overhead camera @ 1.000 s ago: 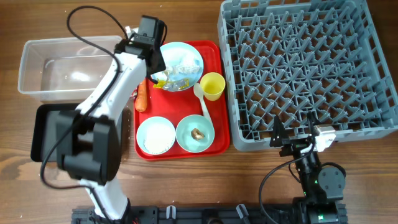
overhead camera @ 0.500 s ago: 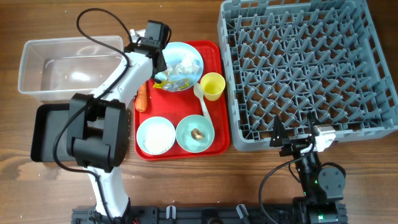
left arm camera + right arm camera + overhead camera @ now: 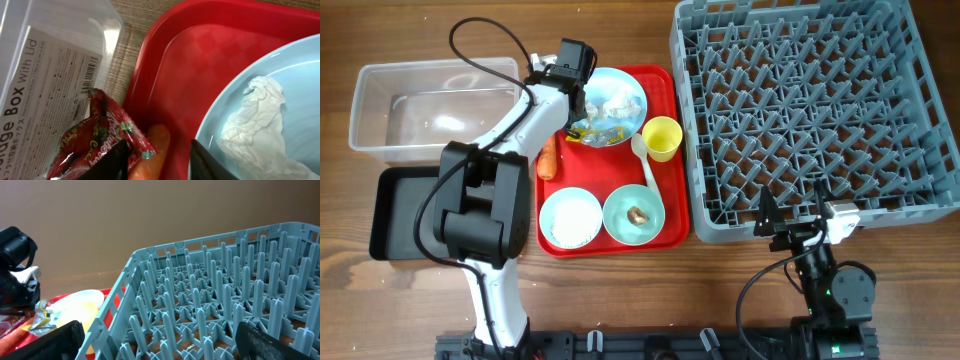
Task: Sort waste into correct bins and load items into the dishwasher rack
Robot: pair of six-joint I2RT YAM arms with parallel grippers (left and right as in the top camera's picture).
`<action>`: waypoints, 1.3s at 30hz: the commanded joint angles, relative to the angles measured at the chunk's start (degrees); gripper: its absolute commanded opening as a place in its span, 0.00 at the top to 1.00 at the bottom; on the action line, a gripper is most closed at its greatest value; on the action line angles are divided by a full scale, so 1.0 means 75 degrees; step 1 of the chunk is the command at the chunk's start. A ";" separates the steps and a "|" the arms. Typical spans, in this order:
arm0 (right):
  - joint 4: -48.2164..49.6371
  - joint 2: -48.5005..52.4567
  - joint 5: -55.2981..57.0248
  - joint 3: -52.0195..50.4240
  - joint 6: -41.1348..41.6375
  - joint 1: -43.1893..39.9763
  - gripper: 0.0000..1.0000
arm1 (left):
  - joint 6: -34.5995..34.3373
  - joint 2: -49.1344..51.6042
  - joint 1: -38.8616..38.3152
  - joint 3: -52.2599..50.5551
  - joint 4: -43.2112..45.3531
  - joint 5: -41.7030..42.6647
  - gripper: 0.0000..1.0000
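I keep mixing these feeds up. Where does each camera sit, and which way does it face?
Overhead: above the table, facing straight down on tray, rack, clear tub and black tub; left arm and right arm show.
Left wrist: low over the tray's left edge, facing wrapper, carrot and the plate's tissue; its fingertips show.
Right wrist: beside the rack's near edge, looking across its pegs; its fingertips show.
Shared: overhead and left wrist show carrot and plate; overhead and right wrist, the rack.

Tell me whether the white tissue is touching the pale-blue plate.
Touching. The left wrist view shows the crumpled tissue lying directly on the plate, its folds resting on the blue surface with no gap.
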 commanded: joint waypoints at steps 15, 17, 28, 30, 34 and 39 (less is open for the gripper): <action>0.0041 -0.0012 0.0085 -0.0009 0.0055 0.0032 0.00 | 0.0408 0.0070 0.0102 -0.0044 0.0000 -0.0664 0.82; 0.0041 -0.0012 0.0085 -0.0009 0.0052 0.0032 0.00 | 0.0597 0.0070 0.0102 -0.0044 -0.0009 -0.0664 0.62; 0.0041 -0.0012 0.0085 -0.0009 0.0052 0.0032 0.00 | 0.0638 0.0221 0.0102 -0.0044 0.0201 -0.0662 0.63; 0.0041 -0.0012 0.0085 -0.0009 0.0052 0.0032 0.00 | 0.0638 0.0239 0.0102 -0.0044 0.0286 -0.0662 0.63; 0.0041 -0.0012 0.0085 -0.0009 0.0052 0.0032 0.00 | 0.0638 0.0312 0.0102 -0.0044 0.0350 -0.0664 0.64; 0.0041 -0.0012 0.0085 -0.0009 0.0052 0.0032 0.00 | 0.0641 0.0382 0.0117 -0.0044 0.0364 -0.0664 0.64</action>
